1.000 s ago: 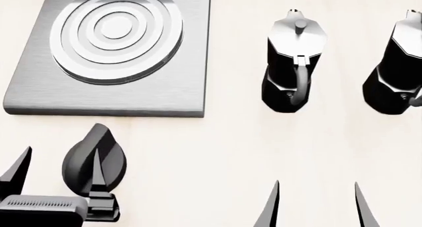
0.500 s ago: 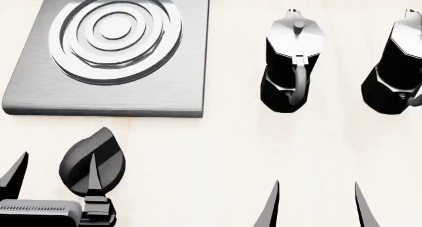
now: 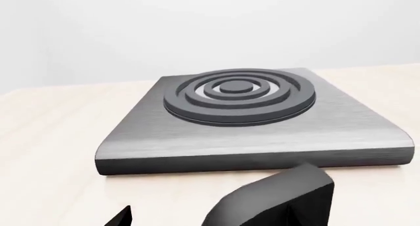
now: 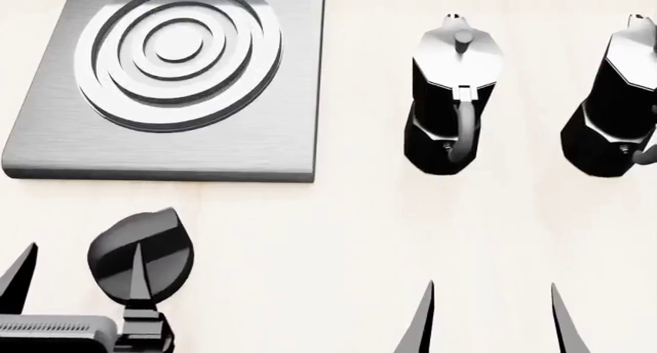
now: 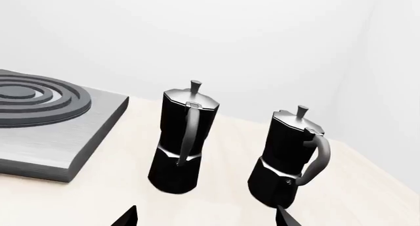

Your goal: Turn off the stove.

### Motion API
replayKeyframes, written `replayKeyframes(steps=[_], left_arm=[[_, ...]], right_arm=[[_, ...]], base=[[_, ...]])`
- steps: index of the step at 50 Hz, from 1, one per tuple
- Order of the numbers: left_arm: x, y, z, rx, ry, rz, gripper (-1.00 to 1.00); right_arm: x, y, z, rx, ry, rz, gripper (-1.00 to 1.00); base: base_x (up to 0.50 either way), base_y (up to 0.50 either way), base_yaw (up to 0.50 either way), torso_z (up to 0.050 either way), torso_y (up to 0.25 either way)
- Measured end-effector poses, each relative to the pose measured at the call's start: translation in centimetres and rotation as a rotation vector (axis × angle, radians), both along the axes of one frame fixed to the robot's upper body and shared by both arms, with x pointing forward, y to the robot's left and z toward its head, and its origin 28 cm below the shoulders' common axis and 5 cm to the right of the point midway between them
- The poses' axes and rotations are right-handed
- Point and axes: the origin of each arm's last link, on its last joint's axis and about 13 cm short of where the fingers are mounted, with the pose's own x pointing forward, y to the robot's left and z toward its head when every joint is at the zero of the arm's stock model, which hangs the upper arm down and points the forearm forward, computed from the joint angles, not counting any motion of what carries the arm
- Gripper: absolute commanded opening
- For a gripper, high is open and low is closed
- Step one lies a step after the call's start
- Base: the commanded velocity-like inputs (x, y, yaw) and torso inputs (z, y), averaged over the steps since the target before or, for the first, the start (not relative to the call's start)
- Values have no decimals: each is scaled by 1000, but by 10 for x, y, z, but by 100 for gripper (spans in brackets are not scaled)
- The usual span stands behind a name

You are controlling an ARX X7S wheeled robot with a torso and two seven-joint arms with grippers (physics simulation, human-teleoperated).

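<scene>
One knob [image 4: 141, 254] points up-right toward stove [image 4: 175, 84]; left tool [image 4: 77, 272] open, straddling it.

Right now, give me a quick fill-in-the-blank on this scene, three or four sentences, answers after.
1. The number of coffee pots beside the stove is ____.
2. The knob lies between the fingers of the ____ claw.
3. The burner on the stove has nothing on it; both pots stand on the ____.
4. The right claw holds ____.

Missing words: two; left; table; nothing
</scene>
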Motion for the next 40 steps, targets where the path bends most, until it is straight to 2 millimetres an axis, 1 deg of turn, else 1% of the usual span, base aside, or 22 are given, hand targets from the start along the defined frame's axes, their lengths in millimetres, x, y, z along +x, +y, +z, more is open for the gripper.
replayKeyframes(steps=[31, 40], left_arm=[[-7, 6, 2, -29, 24, 35, 100], [-2, 16, 2, -32, 33, 102, 100]], right_arm=[[0, 1, -1, -2, 2, 1, 100], [0, 1, -1, -3, 2, 1, 100]], base=[[0, 0, 0, 0, -1], [0, 0, 0, 0, -1]])
